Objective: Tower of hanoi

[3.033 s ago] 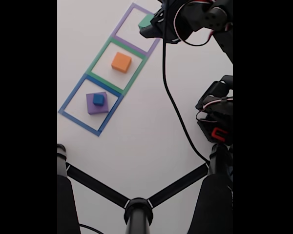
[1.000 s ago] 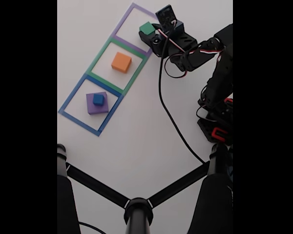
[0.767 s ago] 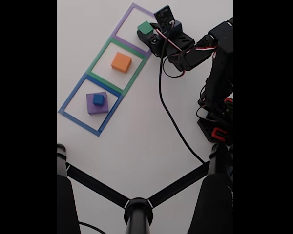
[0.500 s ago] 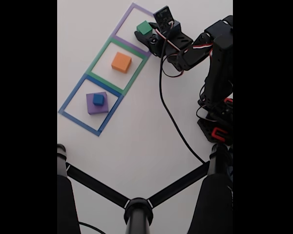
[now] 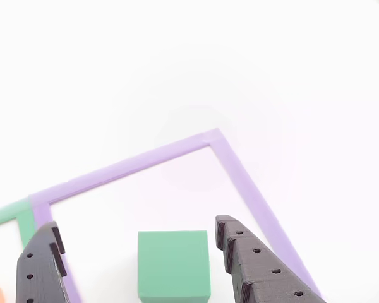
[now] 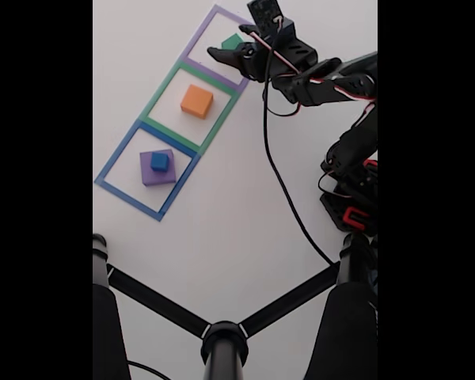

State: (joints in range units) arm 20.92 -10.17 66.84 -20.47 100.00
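Gripper opening wide now, having released green cube inside purple taped outline; arm lifting away. Judging: green placement done, next block waiting.

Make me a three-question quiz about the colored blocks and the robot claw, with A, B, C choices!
1. Where is the blue cube?
A. On the purple block
B. On the orange block
C. In the claw

2. What color is the block between the claw's fingers?
A. Orange
B. Green
C. Blue

3. What is the claw doing?
A. Shut tight on a block
B. Open around a block
C. Pressing on the orange block

Answers:
1. A: in the fixed view the blue cube sits on top of the purple block.
2. B: in the other view the green cube lies between the fingers.
3. B: the gripper has gaps showing on both sides of the green cube; the orange block sits apart in its own square.
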